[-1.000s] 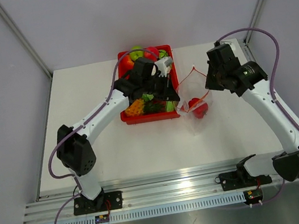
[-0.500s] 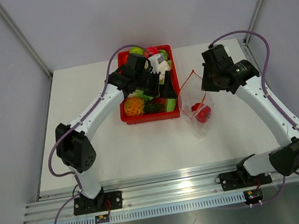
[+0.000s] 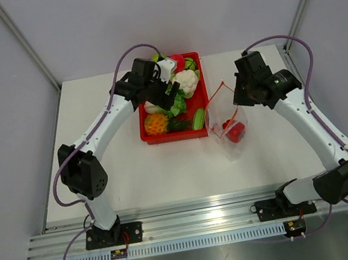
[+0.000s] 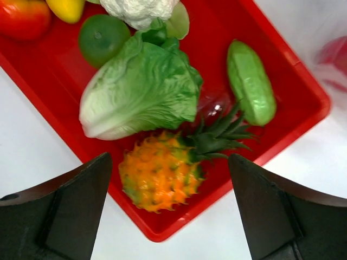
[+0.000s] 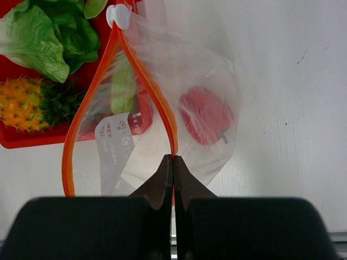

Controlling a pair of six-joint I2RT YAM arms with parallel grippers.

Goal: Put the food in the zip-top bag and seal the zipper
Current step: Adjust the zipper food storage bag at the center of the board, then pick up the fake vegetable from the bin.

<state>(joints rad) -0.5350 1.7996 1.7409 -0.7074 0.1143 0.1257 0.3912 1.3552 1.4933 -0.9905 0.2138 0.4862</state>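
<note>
Zip-top bag held with its mouth open beside the red tray, with one food piece inside.

The right tool, its fingers pressed together, pinches one lip of the orange-red zipper; the other lip bows away toward the tray, and a white slider sits where the two lips meet. The bag lies just beside the tray's right side, between the tray and the worktop's right edge, and the red bell pepper lies inside it. The left tool hangs above the tray near its middle, fingers spread and holding nothing. Beneath it, in the tray, lie the lettuce, the cucumber piece along the right wall, the pineapple in the near part, and the cauliflower farther back.
</note>
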